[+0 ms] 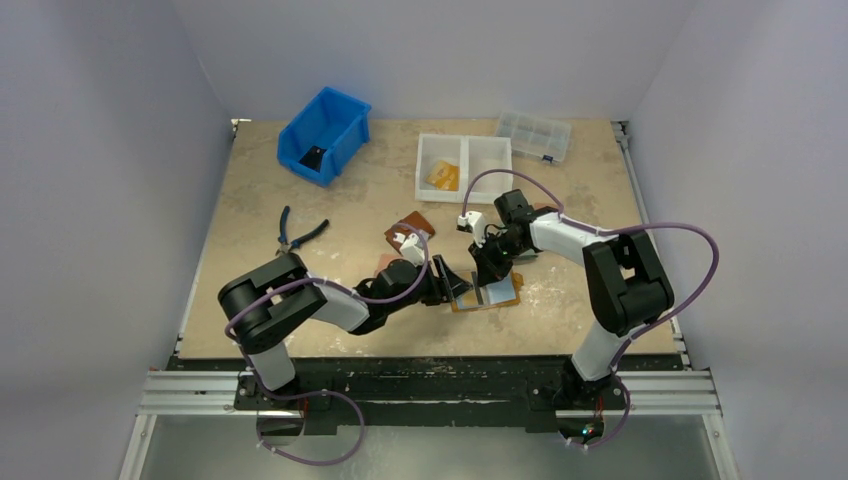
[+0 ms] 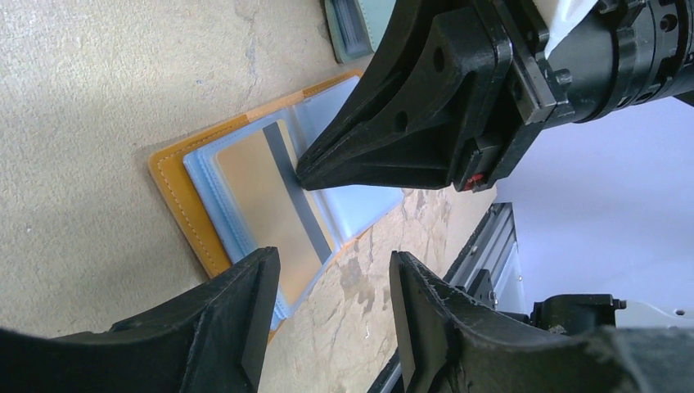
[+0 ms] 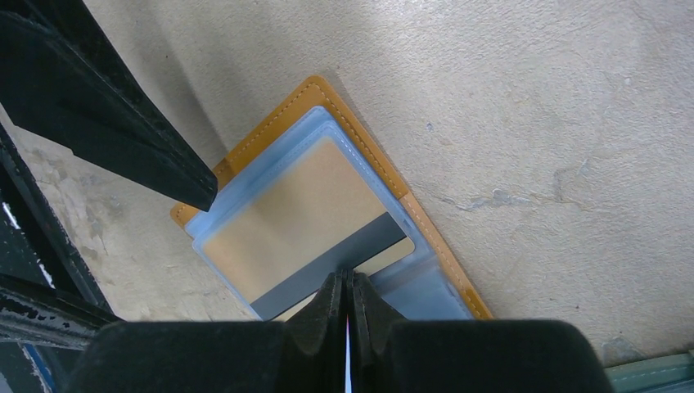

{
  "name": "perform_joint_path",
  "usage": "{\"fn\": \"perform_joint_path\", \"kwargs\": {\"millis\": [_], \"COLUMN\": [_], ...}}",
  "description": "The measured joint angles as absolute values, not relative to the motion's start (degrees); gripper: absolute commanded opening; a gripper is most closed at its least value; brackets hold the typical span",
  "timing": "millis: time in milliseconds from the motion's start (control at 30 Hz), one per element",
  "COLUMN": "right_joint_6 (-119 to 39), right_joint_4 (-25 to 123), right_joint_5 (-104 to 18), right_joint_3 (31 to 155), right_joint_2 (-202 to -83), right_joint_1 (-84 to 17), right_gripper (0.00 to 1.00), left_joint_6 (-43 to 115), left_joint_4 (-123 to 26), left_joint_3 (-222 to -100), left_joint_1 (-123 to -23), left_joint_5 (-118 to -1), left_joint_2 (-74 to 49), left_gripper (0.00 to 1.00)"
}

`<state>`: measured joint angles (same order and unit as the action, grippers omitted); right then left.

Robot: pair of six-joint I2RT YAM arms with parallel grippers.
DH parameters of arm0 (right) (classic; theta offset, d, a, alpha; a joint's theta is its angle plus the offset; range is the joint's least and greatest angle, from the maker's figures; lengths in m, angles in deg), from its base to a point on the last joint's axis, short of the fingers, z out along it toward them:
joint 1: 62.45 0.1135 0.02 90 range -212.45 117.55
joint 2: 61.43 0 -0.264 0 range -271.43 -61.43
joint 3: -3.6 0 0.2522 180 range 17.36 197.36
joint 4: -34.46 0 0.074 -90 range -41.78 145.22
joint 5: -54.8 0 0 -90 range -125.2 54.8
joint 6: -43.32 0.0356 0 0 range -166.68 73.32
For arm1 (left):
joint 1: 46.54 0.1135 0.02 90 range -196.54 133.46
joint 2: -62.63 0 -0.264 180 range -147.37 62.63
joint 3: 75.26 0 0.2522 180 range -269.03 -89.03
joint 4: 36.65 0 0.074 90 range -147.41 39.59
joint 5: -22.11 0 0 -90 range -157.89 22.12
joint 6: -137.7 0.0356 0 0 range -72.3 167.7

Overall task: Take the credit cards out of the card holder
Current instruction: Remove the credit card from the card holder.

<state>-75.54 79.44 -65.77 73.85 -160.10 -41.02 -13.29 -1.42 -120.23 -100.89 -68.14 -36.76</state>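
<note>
The mustard-orange card holder [image 1: 497, 300] lies open on the table, its bluish plastic sleeves up. It shows in the left wrist view [image 2: 176, 205] and the right wrist view [image 3: 360, 135]. An orange-yellow credit card [image 3: 286, 221] with a dark stripe lies inside one of the sleeves. My right gripper [image 3: 347, 278] is shut, its tips pressed down on the card's stripe [image 1: 488, 280]. My left gripper [image 2: 335, 278] is open and empty [image 1: 452, 285], one finger [image 3: 139, 139] at the holder's corner.
A brown wallet [image 1: 410, 228] lies behind the arms. Pliers [image 1: 298, 232] lie at the left. A blue bin [image 1: 325, 132], a white two-part tray [image 1: 463, 165] and a clear box [image 1: 534, 135] stand at the back. A greenish wallet edge [image 2: 356, 29] lies beside the holder.
</note>
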Motion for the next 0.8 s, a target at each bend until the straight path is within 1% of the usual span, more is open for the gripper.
{"fn": "perform_joint_path", "kwargs": {"millis": [200, 467, 800], "right_joint_6": [-75.54, -75.56, -75.56], "right_joint_4": [79.88, 79.97, 80.03], "right_joint_5": [-65.77, -65.77, -65.75], "right_joint_3": [74.24, 74.31, 74.37], "right_joint_2": [-160.45, -160.5, -160.54], "right_joint_1": [-41.02, -41.02, -41.02], "right_gripper": [0.09, 0.1, 0.1], "left_joint_6": [-14.75, -15.8, -16.35], "left_joint_4": [-0.65, -3.76, -2.73], "left_joint_3": [-120.23, -120.42, -120.77], "left_joint_1": [-100.47, -100.28, -100.17], "left_joint_5": [-68.14, -68.14, -66.3], "left_joint_2": [-37.79, -37.9, -39.69], "left_gripper": [0.55, 0.55, 0.55]}}
